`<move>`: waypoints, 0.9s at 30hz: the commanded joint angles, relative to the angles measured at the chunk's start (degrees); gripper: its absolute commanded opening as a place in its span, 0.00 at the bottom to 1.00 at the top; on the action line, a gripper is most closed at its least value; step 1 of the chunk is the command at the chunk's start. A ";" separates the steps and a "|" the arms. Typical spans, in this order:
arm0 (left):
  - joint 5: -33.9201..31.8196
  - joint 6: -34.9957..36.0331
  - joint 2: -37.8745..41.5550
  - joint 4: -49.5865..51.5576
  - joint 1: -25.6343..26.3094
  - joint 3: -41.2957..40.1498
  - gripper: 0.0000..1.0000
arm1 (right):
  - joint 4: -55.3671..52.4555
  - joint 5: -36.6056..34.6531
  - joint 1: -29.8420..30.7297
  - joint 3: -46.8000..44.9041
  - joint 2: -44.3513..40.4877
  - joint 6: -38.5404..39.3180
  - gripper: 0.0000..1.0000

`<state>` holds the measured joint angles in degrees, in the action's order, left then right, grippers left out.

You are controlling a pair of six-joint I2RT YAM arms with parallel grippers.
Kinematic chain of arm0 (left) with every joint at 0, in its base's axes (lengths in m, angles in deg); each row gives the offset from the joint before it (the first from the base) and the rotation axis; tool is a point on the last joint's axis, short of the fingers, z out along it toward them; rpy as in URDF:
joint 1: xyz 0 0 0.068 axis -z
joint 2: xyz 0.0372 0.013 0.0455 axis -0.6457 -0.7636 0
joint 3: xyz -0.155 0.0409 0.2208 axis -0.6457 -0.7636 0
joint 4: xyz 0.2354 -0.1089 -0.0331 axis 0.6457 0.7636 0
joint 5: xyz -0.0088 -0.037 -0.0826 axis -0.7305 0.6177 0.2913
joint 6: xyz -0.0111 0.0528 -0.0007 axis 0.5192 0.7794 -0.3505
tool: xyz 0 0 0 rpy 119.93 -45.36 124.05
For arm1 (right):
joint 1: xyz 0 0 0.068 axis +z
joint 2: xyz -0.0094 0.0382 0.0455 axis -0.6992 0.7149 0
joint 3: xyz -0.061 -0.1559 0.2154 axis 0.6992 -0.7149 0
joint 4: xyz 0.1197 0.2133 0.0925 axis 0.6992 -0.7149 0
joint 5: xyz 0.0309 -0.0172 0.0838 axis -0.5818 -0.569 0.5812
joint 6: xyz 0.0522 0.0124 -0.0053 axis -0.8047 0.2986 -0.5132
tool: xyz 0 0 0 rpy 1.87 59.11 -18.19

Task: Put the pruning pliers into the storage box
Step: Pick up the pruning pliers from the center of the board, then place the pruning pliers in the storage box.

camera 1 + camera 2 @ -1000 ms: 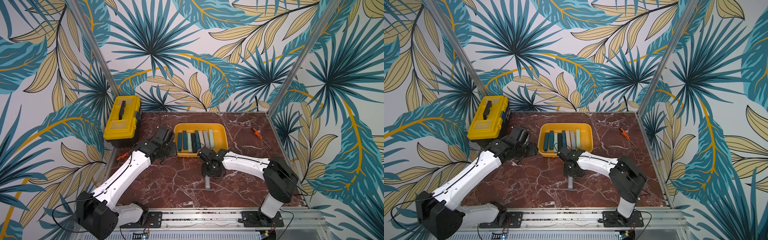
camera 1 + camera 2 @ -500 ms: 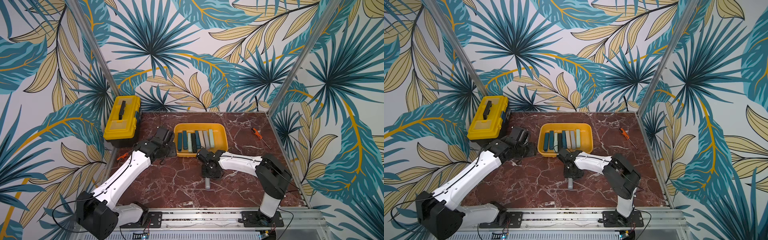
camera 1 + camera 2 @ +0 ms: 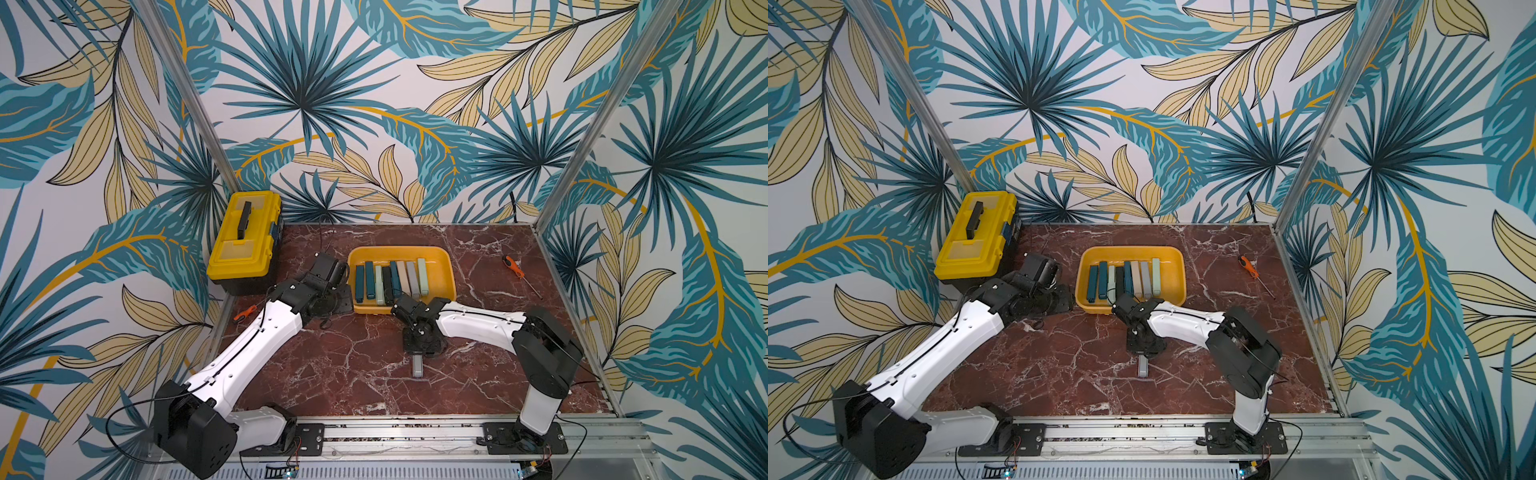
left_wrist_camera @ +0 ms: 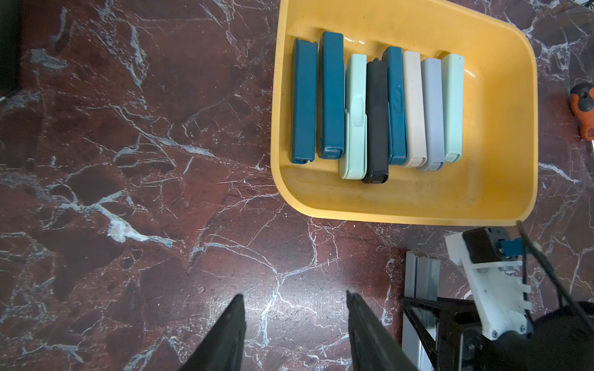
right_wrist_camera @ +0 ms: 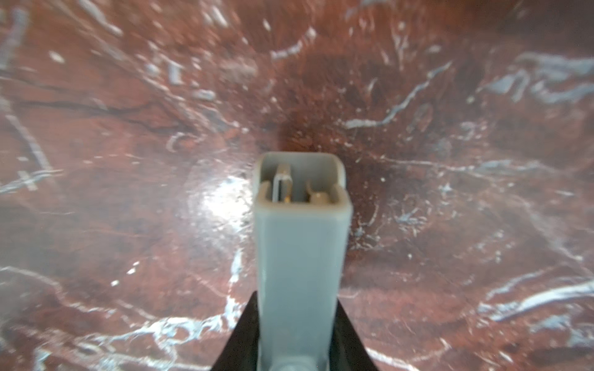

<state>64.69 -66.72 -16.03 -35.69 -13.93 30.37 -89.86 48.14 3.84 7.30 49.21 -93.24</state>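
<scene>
Jaws of right gripper (image 5: 297,308) were shut on grey pruning plier (image 5: 300,250), w/ black fingers (image 5: 244,343) flanking its long sides. Plier sat low over marble tabletop (image 5: 128,225), in front of storage box (image 3: 438,276) and outside it; contact w/ tabletop could not be told. Jaws of left gripper (image 4: 294,311) stood apart w/ nothing btwn them, over bare marble near box's front left corner.

Risks (est.):
- Long overhang beyond fingers; plier could droop or swivel on lift, since smooth plastic sides give little hold.
- Box's near rim lay btwn plier and box floor; too low a carry would prob. catch the flared edge and shove the box.
- Row of eight pruning pliers (image 4: 376,122) filled most of the floor. Free strip remained only beside last mint piece, so a skewed drop could land across the row.

Views compared:
- Right wrist view showed the grip and plier's open end w/ metal parts inside.
- Both top views hid the grip under the wrist; only plier's near tip (image 3: 1143,368) showed. They added yellow toolbox (image 3: 245,245) and orange-handled screwdriver (image 3: 510,264).
- Left wrist view gave the row's count, colours and the free strip.
</scene>
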 commanded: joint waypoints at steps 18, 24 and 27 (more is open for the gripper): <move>0.00 -0.11 -4.52 0.23 -0.30 3.59 0.53 | -13.44 -9.65 -10.39 24.52 -4.66 19.34 0.29; 1.92 -0.75 -7.17 0.15 -0.27 5.21 0.53 | -11.32 -9.26 -15.38 32.63 0.73 24.42 0.29; 1.89 -0.85 -7.81 -0.06 -0.22 5.67 0.53 | -9.69 -8.55 -17.62 35.20 4.31 25.69 0.29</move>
<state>65.96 -67.09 -23.40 -35.73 -13.95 34.29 -100.98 39.40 -12.46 41.11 50.60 -70.77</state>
